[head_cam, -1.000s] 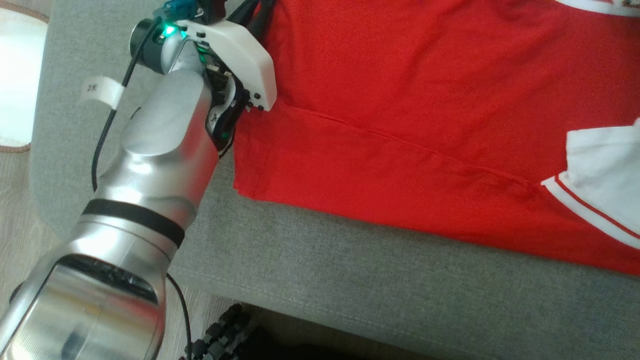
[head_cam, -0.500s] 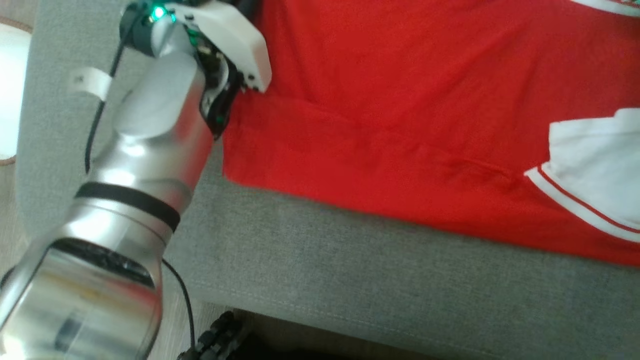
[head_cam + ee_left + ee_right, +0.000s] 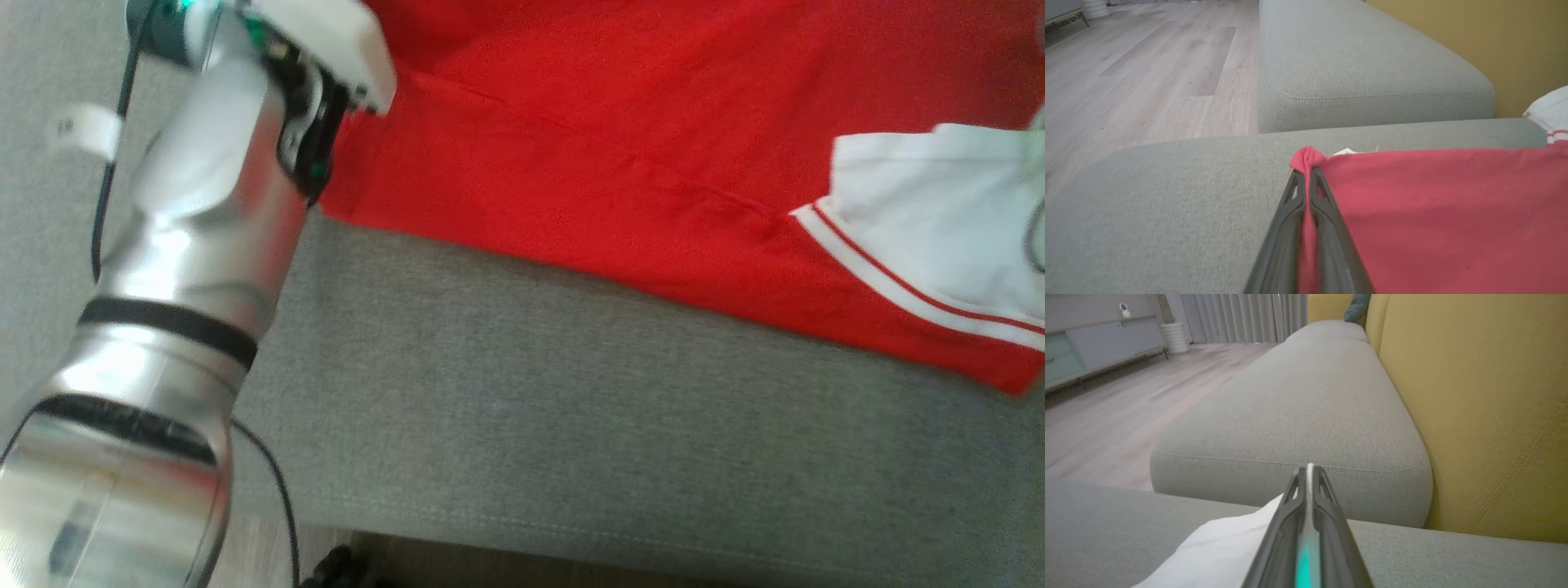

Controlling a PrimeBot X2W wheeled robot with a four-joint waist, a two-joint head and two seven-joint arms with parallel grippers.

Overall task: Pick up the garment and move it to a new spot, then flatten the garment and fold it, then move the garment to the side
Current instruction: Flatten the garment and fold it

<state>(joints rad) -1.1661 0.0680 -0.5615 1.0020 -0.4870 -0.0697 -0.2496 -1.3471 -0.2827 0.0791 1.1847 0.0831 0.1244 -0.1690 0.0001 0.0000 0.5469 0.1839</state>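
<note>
Pinching a bunched corner of the red shirt [image 3: 1433, 212], the left gripper [image 3: 1306, 171] was seen with its two dark fingers pressed together, and a strip of red cloth was trapped between them along their length. The right gripper [image 3: 1309, 470] was likewise closed. A thin edge of the white sleeve [image 3: 1220, 551] was clamped between its fingers, and the rest of that sleeve was draped down to their left in the right wrist view.

From the head camera, the silver left forearm [image 3: 204, 229] was seen at the left, stretched up past the near left corner of the red shirt, with a white paper tag [image 3: 82, 131] hung beside it. The near part of the red shirt was spread flat on the grey seat cushion [image 3: 571, 392], with its near edge laid back from the cushion's front seam. A shallow crease was drawn across the cloth toward the white sleeve, which was bordered by a white band and a thin red stripe.

Beyond the held corner, a second grey cushion [image 3: 1363, 69] was set next to the first, with a narrow gap between them. A yellow backrest [image 3: 1486, 408] was stood along the right of both cushions in the wrist views. Farther off, a pale wooden floor [image 3: 1147, 81] was laid out, and a low cabinet [image 3: 1086, 347] and grey curtains [image 3: 1241, 316] were seen at the far side of the room.
</note>
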